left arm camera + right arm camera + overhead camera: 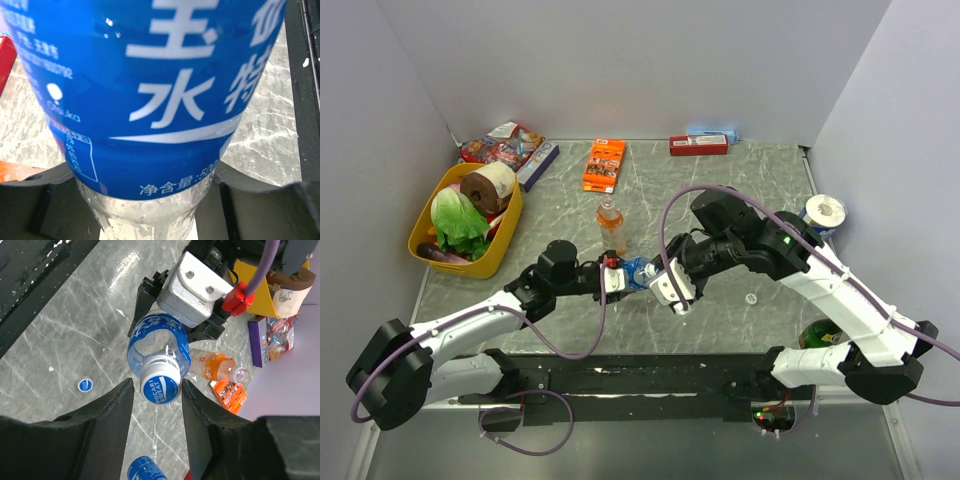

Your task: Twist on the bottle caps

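Note:
My left gripper is shut on the clear lower body of a blue-labelled bottle and holds it tilted toward the right arm. A blue cap sits on that bottle's neck. My right gripper is open with a finger on each side of the cap and a gap on both sides. The orange-liquid bottle stands behind with its mouth uncovered. A loose blue cap lies on the table. Another blue-labelled bottle shows at the bottom edge.
A flat orange box lies behind the orange bottle. A yellow basket of groceries stands at the far left. Snack packets and a red box lie along the back wall. A blue-and-white round object stands at the right wall.

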### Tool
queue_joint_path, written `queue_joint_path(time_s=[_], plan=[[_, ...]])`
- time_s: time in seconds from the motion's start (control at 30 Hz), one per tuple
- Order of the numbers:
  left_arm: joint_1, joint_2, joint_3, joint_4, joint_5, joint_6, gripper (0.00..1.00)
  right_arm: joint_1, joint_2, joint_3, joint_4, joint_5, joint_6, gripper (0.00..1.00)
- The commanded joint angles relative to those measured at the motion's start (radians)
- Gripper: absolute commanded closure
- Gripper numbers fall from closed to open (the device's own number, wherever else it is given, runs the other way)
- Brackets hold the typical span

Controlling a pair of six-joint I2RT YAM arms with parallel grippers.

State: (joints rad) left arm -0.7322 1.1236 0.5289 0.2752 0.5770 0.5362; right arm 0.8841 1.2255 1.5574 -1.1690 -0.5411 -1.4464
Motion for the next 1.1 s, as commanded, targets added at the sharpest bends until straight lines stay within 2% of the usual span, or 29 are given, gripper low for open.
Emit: queue_joint_path(time_s=[0.0,0.13,0.23,0.3,0.37,0.43,0.5,0.53,0.6,0.63,0.7,0.77,0.83,0.97,1.0,1.07], plan=[[0.002,0.005,0.052,0.028,0.041,0.033,0.99,0.007,0.005,0.033,-0.008,-0.008,-0.031,0.50],[0.004,0.007,0.052,0.036,0.035,0.038,0.99,0.009,0.019,0.041,-0.015,-0.008,-0.017,0.58],[0.004,0.007,0.046,0.071,0.005,0.013,0.99,0.009,0.046,0.065,0.005,0.001,0.076,0.70],[-0.010,0.001,0.033,0.125,-0.110,-0.059,0.99,0.009,0.069,0.084,0.031,0.013,0.154,0.76],[-0.019,-0.004,0.028,0.232,-0.214,-0.125,0.99,0.004,0.115,0.121,0.043,0.027,0.323,0.80],[-0.050,-0.001,0.034,0.326,-0.449,-0.206,0.99,-0.005,0.175,0.176,0.058,0.032,0.532,0.82],[-0.082,0.019,0.063,0.355,-0.643,-0.226,0.99,-0.028,0.224,0.251,0.045,0.035,0.651,0.85],[-0.088,0.027,0.075,0.363,-0.695,-0.237,0.99,-0.043,0.274,0.280,0.042,0.041,0.776,0.87],[-0.095,0.053,0.103,0.394,-0.793,-0.269,0.99,-0.103,0.363,0.381,0.017,-0.005,0.892,0.88],[-0.096,0.062,0.112,0.388,-0.804,-0.274,0.99,-0.117,0.396,0.421,-0.024,-0.011,1.008,0.89],[-0.101,0.087,0.144,0.374,-0.830,-0.298,0.99,-0.151,0.490,0.517,-0.072,-0.072,1.113,0.90],[-0.104,0.103,0.160,0.371,-0.845,-0.301,0.99,-0.160,0.512,0.509,-0.057,-0.097,1.254,0.91],[-0.105,0.111,0.167,0.357,-0.852,-0.309,0.99,-0.154,0.509,0.471,-0.031,-0.096,1.297,0.91],[-0.105,0.107,0.157,0.312,-0.847,-0.334,0.99,-0.149,0.529,0.498,-0.047,-0.059,1.308,0.88],[-0.102,0.105,0.152,0.283,-0.842,-0.352,0.99,-0.151,0.531,0.512,-0.050,-0.042,1.307,0.86],[-0.099,0.097,0.140,0.248,-0.821,-0.375,0.99,-0.152,0.523,0.526,-0.057,-0.014,1.301,0.74]])
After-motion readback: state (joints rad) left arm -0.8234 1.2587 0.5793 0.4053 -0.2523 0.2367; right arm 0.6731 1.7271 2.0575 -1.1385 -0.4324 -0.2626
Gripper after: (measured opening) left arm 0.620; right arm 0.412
